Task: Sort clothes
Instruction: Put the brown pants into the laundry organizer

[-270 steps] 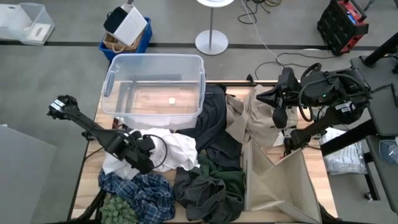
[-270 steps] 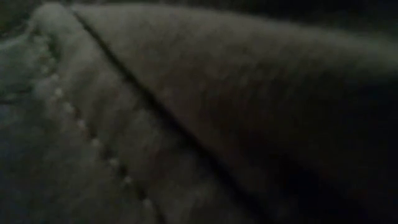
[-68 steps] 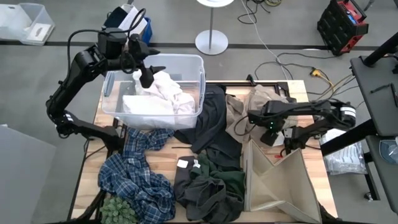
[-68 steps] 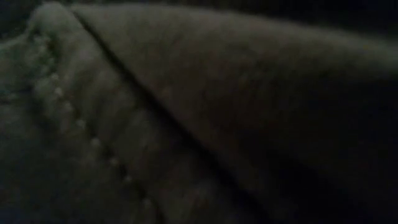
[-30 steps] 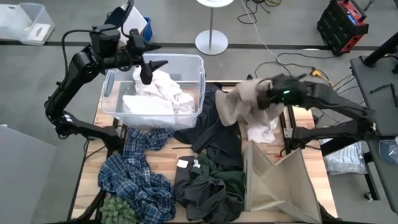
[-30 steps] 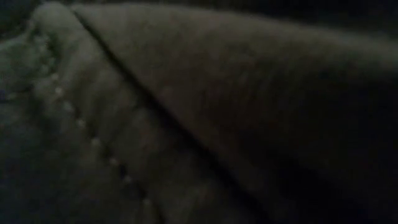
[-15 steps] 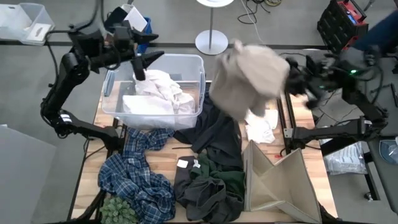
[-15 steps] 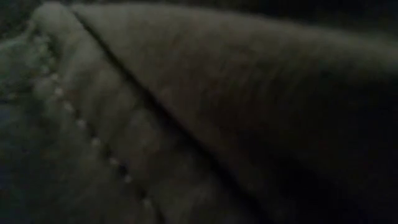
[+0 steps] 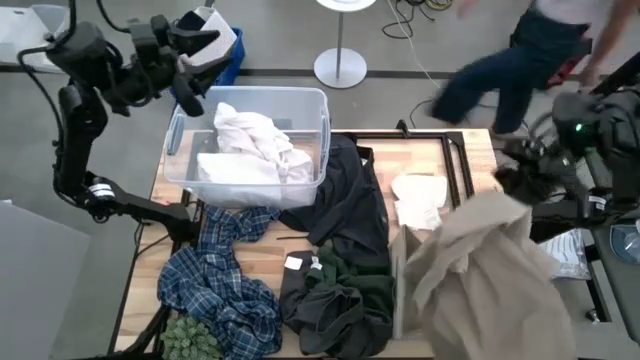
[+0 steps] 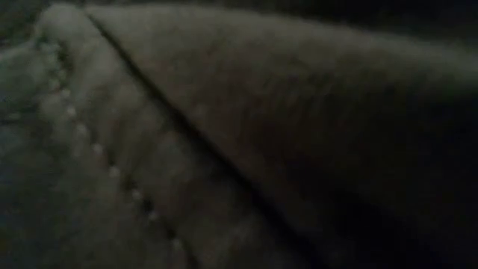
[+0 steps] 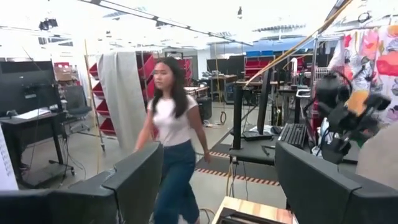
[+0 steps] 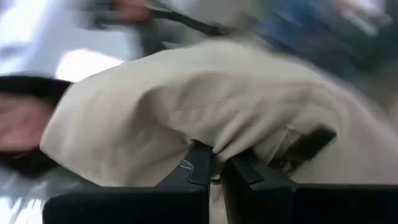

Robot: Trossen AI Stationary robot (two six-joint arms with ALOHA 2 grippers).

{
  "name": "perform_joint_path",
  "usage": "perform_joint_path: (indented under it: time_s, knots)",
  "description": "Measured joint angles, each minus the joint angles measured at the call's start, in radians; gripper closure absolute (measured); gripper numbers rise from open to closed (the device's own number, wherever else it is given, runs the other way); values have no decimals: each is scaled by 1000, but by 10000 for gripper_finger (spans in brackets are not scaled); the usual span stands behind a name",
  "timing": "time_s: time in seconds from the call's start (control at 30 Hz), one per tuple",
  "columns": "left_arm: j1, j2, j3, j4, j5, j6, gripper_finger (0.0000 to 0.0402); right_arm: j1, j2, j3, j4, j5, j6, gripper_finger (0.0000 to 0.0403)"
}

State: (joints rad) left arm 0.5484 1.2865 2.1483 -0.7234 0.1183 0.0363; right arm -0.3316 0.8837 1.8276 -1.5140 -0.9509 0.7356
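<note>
Carrying a large beige fabric garment [image 9: 480,275] pinched in the right tool [image 12: 214,165] — next, release it over the beige box; left tool [image 11: 205,180] gapes empty.

Background: grey floor [image 9: 80,150] around the wooden table [image 9: 455,165], with a white pedestal table [image 9: 340,68] and blue crate [image 9: 222,60] behind it; a person [image 11: 171,140] walks through a workshop of red shelving [image 11: 99,93] and desks [image 11: 28,118].
</note>
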Motion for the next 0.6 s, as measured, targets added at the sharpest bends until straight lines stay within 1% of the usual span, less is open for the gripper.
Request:
perform_joint_path:
  time_s: [0.03, 0.07, 0.13, 0.17, 0.2, 0.27, 0.3, 0.4, 0.47, 0.6]
  knots:
    - [0, 0, -1, -1, -1, 0, 118, 0, -1, 1, -83, 47, -19, 392]
    - [0, 0, -4, -2, -1, 0, 118, 4, -11, -17, -62, 75, -16, 392]
    - [0, 0, -15, -4, -2, 3, 118, 7, -77, -51, 69, 94, 36, 392]
    - [0, 0, -23, -3, -2, 4, 118, 6, -80, -62, 104, 111, 40, 392]
    - [0, 0, -30, -5, -4, 7, 118, 6, -85, -67, 74, 135, 40, 392]
    - [0, 2, -39, -22, -4, 17, 118, 6, -96, -78, -59, 180, 32, 393]
    - [0, 4, -43, -34, -5, 24, 118, 6, -92, -90, -79, 190, 26, 393]
    - [0, 5, -59, -70, -4, 33, 118, 6, -111, -148, -18, 185, 40, 393]
    - [0, 3, -79, -72, -4, 33, 118, 6, -105, -175, -40, 185, 37, 393]
    - [0, -1, -115, -80, -4, 33, 118, 6, -88, -265, -48, 159, -61, 393]
